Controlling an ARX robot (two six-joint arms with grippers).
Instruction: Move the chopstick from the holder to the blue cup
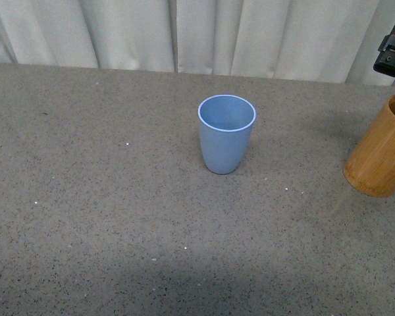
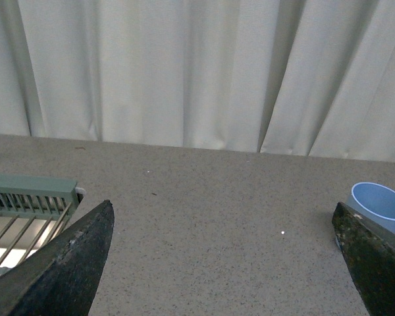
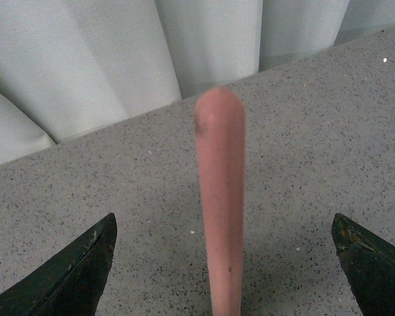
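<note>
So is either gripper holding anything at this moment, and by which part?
Nothing is held. The right gripper is open, its jaws wide either side of the pink round-tipped chopstick, not touching it. The left gripper is open and empty.

Blue cup (image 1: 226, 133) upright, open mouth up, nothing inside. Bamboo holder (image 1: 380, 155) (round, tan) stands well apart to its right. Pink chopstick (image 3: 220, 217) inside it, upright, rounded end up.
</note>
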